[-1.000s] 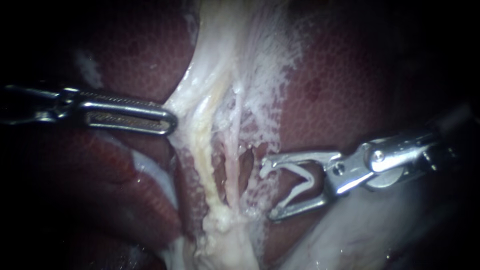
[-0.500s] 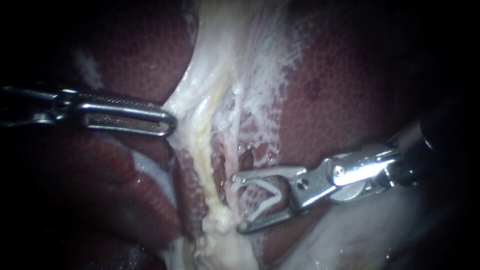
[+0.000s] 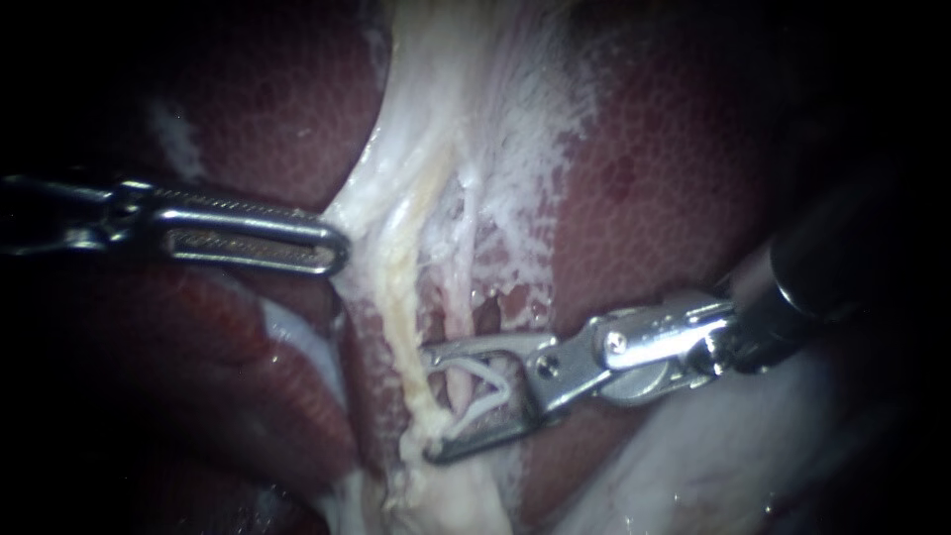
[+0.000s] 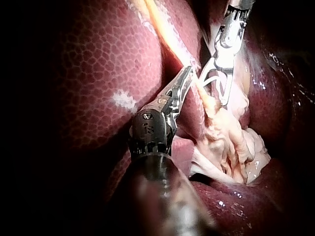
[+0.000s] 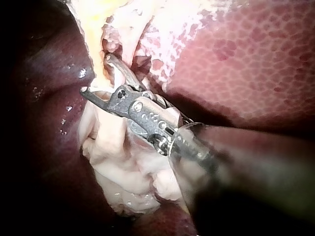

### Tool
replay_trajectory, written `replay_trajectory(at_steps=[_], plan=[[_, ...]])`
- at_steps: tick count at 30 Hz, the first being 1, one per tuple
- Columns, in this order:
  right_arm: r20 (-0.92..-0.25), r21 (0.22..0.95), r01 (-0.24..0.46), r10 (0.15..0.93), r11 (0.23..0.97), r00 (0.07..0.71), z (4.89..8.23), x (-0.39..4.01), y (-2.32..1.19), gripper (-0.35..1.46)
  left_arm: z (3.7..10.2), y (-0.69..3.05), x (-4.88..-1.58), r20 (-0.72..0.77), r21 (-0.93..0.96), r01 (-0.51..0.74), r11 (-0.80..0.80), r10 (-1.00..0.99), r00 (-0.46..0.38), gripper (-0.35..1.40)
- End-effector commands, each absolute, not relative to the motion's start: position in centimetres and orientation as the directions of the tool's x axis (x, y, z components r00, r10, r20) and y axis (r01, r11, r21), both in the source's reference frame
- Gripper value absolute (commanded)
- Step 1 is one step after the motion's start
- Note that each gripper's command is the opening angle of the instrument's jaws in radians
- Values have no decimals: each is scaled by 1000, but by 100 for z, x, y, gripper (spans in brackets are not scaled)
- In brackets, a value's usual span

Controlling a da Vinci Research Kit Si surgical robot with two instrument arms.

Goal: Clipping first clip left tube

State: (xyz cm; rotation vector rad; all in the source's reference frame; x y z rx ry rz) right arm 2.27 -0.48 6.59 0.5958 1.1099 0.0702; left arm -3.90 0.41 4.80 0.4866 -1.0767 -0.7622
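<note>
Two strands run down the white tissue in the endoscope view: a thick yellowish left tube (image 3: 399, 307) and a thin pink tube (image 3: 454, 309) beside it. My right instrument (image 3: 431, 404) holds a white V-shaped clip (image 3: 482, 389) seated in its jaws, which stand wide apart. The thin pink tube lies inside the clip's mouth. The jaw tips reach the yellowish tube's edge. My left instrument (image 3: 335, 246) is shut on the white tissue's left edge and holds it taut. In the left wrist view, the left instrument (image 4: 188, 73) sits just beside the right instrument (image 4: 216, 83).
Dark red liver (image 3: 674, 168) lies on both sides of the white tissue band. A lumpy pale mass (image 3: 446, 485) sits just below the jaws, and pale glistening tissue (image 3: 693, 466) lies under the right shaft. In the right wrist view the same lump (image 5: 128, 167) lies under the right instrument (image 5: 94, 73).
My right instrument has slid left and slightly down with its clip, from beside the strands to around the thin pink tube. The left instrument has stayed put.
</note>
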Motion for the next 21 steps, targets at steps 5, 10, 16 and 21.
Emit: replay_trajectory(at_steps=[5,10,16,21], plan=[[-814,504,258,352,825,463,651,227,-54,60,482,41,-390,599,688,313,655,-756,264,-35],[-814,513,288,351,809,464,644,225,-60,60,483,41,-389,599,688,313,655,-756,264,-35],[-810,524,302,356,796,467,640,221,-63,60,484,41,-389,599,688,313,655,-756,265,-35],[-806,529,298,361,795,468,641,225,-63,60,485,41,-390,599,688,313,655,-755,265,-35]])
